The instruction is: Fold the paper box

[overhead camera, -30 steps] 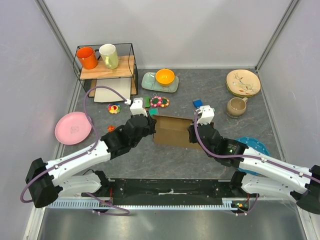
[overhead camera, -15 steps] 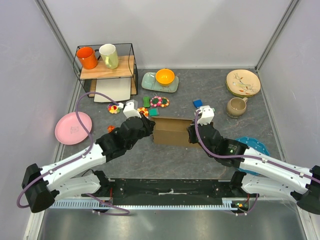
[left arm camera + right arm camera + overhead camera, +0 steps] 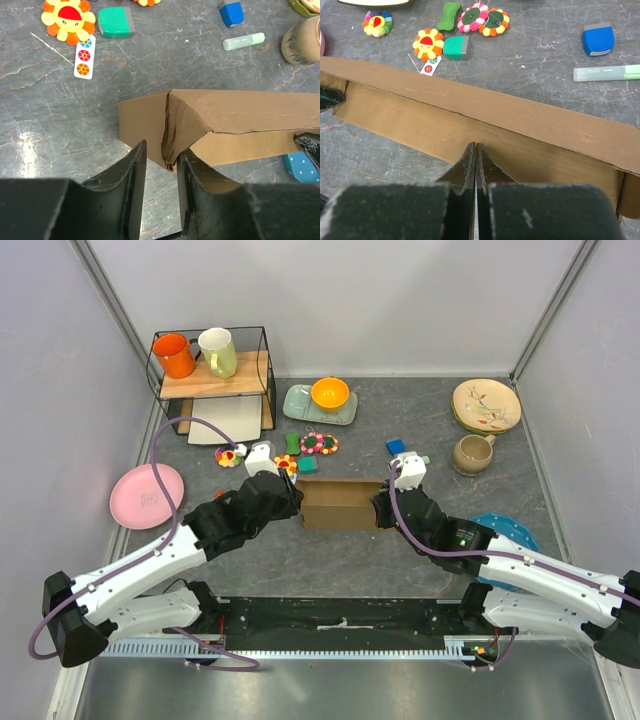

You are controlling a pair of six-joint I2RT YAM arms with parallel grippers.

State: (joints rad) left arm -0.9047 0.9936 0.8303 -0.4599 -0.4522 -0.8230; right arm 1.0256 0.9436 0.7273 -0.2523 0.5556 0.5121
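Brown paper box [image 3: 343, 504] at frame centre; we judge it light, stiff, best held by its walls. Our left gripper [image 3: 161, 152], part open, straddles its crumpled corner; our right gripper [image 3: 475, 146] rests closed tight at the long wall.

Overhead rear view; two wrist close-ups; paper box [image 3: 340, 505] in all

Small toys [image 3: 318, 443] crowd behind the paper box [image 3: 340, 504]; open tabletop [image 3: 340, 560] lies nearer.
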